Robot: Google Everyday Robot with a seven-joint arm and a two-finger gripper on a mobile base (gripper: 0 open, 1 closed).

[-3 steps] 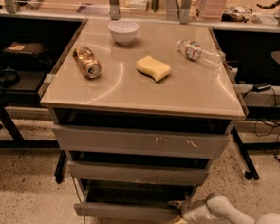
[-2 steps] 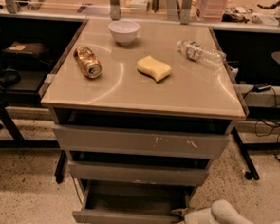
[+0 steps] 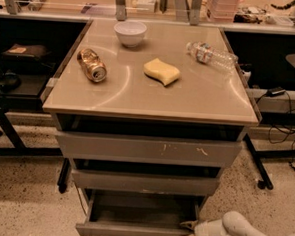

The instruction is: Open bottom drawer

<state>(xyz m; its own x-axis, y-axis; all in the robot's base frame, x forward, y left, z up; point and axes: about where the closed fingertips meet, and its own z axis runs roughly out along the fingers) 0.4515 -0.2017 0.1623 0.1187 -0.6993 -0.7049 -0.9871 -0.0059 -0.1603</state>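
Btm drawer [image 3: 130,232] open, pincer [image 3: 184,231] front-R

On the table [image 3: 138,102] sit a white bowl [image 3: 130,33], a dented can [image 3: 91,65] lying on its side, a yellow sponge [image 3: 162,72] and a clear plastic bottle [image 3: 211,54] lying flat.
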